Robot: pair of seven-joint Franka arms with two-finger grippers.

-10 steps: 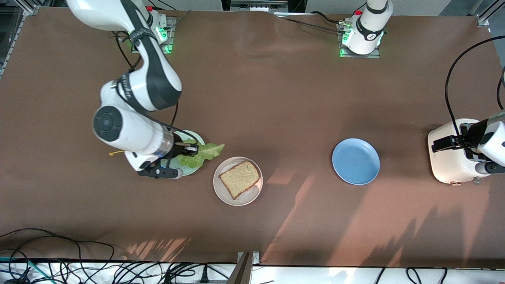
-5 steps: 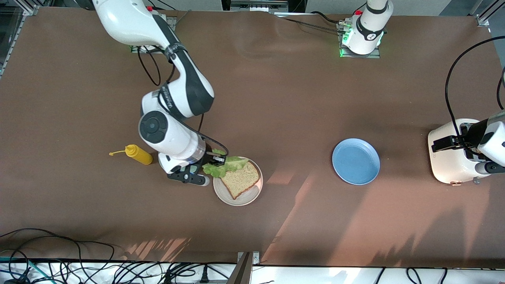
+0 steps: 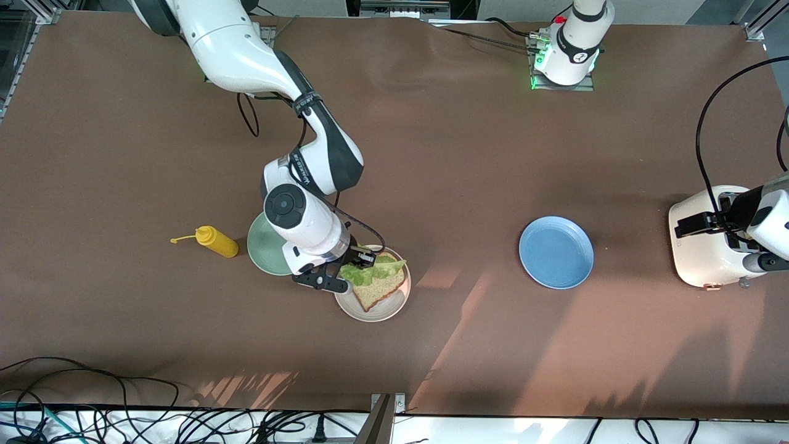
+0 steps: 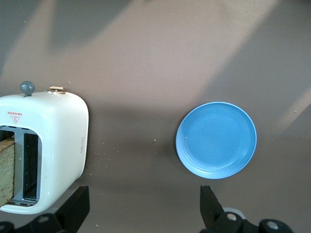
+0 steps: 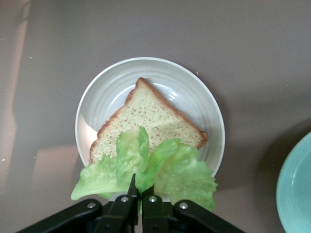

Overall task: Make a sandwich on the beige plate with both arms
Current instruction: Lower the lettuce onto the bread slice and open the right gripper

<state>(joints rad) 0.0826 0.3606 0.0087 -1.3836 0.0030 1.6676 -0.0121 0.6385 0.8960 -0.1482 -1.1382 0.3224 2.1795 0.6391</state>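
Observation:
A slice of brown bread (image 3: 377, 288) lies on the beige plate (image 3: 394, 305); both show in the right wrist view, bread (image 5: 150, 121) and plate (image 5: 104, 94). My right gripper (image 3: 362, 260) is shut on the green lettuce leaf (image 3: 375, 270) and holds it over the plate's edge and the bread; in the right wrist view the gripper (image 5: 141, 187) pinches the leaf (image 5: 180, 172). My left gripper (image 4: 144, 206) is open and empty over the table, by a white toaster (image 3: 703, 246) with a bread slice (image 4: 6, 170) in its slot.
A mint-green plate (image 3: 266, 245) sits beside the beige plate toward the right arm's end. A yellow mustard bottle (image 3: 216, 241) lies beside it. A blue plate (image 3: 556, 251) sits toward the left arm's end, also in the left wrist view (image 4: 216, 140). Cables run along the front edge.
My right arm has carried the lettuce from the mint-green plate across to over the beige plate and bread. The mint-green plate and mustard bottle became uncovered. The left arm has not moved.

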